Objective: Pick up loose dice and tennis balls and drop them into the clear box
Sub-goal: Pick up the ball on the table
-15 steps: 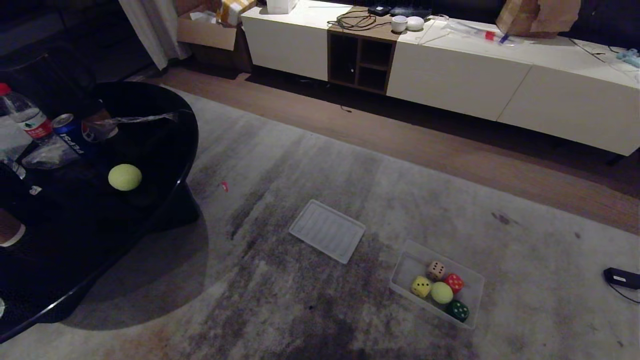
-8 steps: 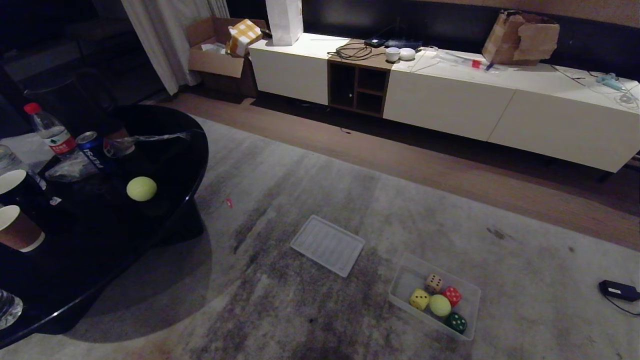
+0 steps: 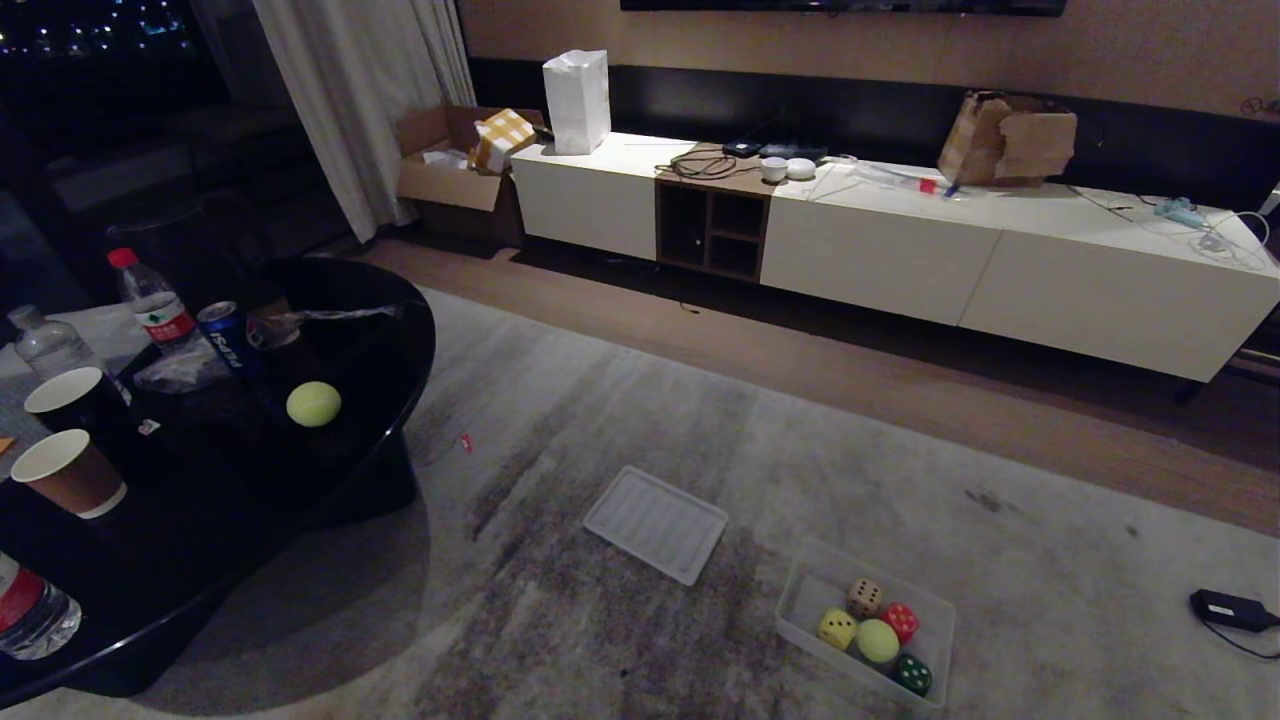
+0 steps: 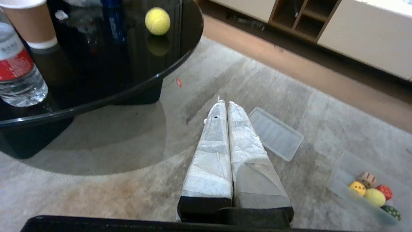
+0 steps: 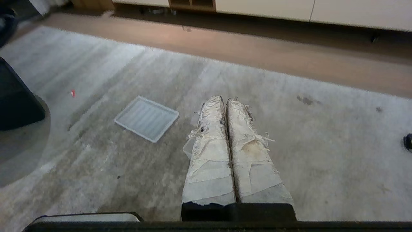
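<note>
The clear box (image 3: 800, 590) (image 4: 338, 174) sits on the rug at the lower right. It holds a tan die (image 3: 864, 597), a red die (image 3: 901, 622), a yellow die (image 3: 837, 629), a dark green die (image 3: 913, 674) and a tennis ball (image 3: 877, 640). Another tennis ball (image 3: 313, 404) (image 4: 157, 21) lies on the black glass table (image 3: 400, 330). My left gripper (image 4: 224, 103) is shut and empty above the rug. My right gripper (image 5: 225, 99) is shut and empty too, hiding most of the box behind it. Neither arm shows in the head view.
The box's flat ribbed lid (image 3: 656, 523) (image 5: 146, 118) lies on the rug. Paper cups (image 3: 70, 472), water bottles (image 3: 150, 300) and a can (image 3: 224, 330) crowd the table. A long white cabinet (image 3: 1000, 260) lines the far wall. A black adapter (image 3: 1225, 608) lies at the right.
The head view has tilted upward: the whole scene has slid down and more of the far wall, cabinet and table top shows. Nothing on the rug or table has moved.
</note>
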{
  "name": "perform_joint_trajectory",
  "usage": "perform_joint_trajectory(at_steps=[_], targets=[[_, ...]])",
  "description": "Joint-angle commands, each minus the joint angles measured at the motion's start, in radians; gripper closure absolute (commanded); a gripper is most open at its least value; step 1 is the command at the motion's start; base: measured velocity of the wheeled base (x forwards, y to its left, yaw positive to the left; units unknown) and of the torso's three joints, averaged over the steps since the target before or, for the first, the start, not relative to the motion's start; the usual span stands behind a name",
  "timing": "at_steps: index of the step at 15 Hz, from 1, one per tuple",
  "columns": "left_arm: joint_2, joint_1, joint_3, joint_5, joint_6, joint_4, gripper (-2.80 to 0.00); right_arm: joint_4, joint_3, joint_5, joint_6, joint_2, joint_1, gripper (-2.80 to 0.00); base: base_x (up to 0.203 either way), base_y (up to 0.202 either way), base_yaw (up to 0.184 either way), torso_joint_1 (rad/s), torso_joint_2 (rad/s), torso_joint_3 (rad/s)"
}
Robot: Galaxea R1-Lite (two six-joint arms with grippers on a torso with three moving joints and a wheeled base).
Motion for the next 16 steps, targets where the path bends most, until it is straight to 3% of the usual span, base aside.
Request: perform_joint_trajectory(at_steps=[1,8,12,16], targets=[[0.001,0.0,0.002,0.001,-0.001,0.0,0.0,-0.001,0.008,0.0,0.001,0.002,0.0,0.0,0.0,0.0,0.0,0.002,-0.01,0.203],[0.0,0.0,0.002,0.001,-0.001,0.0,0.0,0.001,0.008,0.0,-0.002,0.002,0.0,0.0,0.0,0.0,0.0,0.001,0.01,0.184],[0.001,0.0,0.002,0.001,0.0,0.0,0.0,0.001,0.008,0.0,-0.003,0.002,0.0,0.0,0.0,0.0,0.0,0.017,-0.12,-0.056],[0.001,0.0,0.002,0.001,0.002,0.0,0.0,0.001,0.008,0.001,-0.003,0.002,0.0,0.0,0.003,-0.008,0.128,0.018,-0.04,-0.033]])
